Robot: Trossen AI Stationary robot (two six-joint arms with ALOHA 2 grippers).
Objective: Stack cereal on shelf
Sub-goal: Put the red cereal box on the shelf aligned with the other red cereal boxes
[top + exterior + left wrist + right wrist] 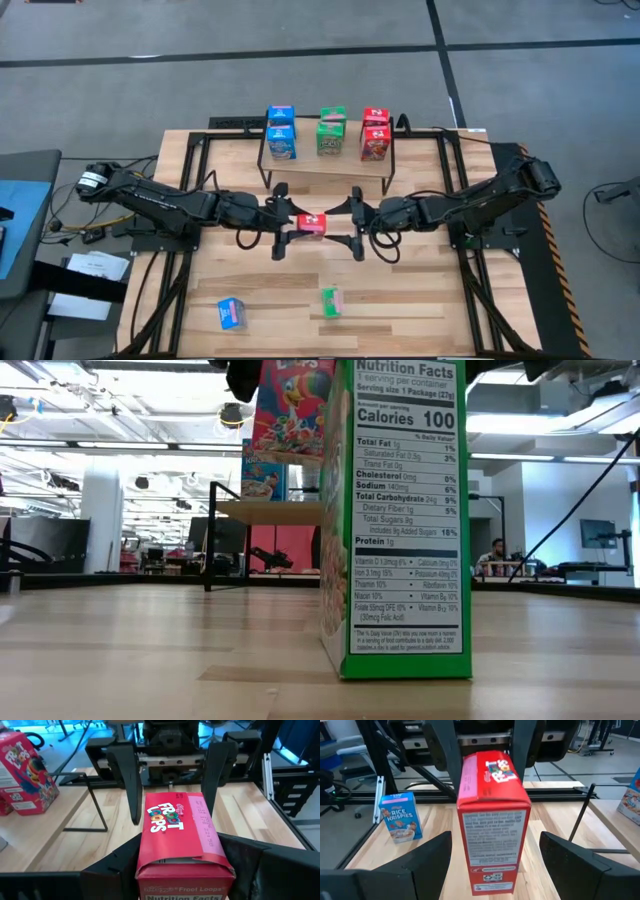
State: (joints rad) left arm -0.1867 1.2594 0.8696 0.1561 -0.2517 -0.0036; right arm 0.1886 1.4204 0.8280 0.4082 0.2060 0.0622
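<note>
Held box: a small red rectangular cardboard cereal box [313, 223] with a Froot Loops front, lifted above the middle of the light wooden desk [420, 300], between the two arms.
Left claw: the left claw [287, 223] pinches the red box at its sides, its dark fingers [110, 870] pressed against the cardboard.
Right claw: the right claw [352, 222] faces the same box from the other side, its fingers [580, 865] spread wide on either side of it and apart from the cardboard.
Shelf: a low rack with a pale wooden plank top on thin black legs [325, 165] stands at the far middle of the desk.
On the shelf: three stacks in a row, two blue boxes [281, 133], two green boxes [331, 133], two red boxes [375, 135].
Loose boxes: a small blue Rice Krispies box [231, 313] and a small green box [331, 301] sit on the near part of the desk, well apart from the shelf; the green one fills much of the low view.
</note>
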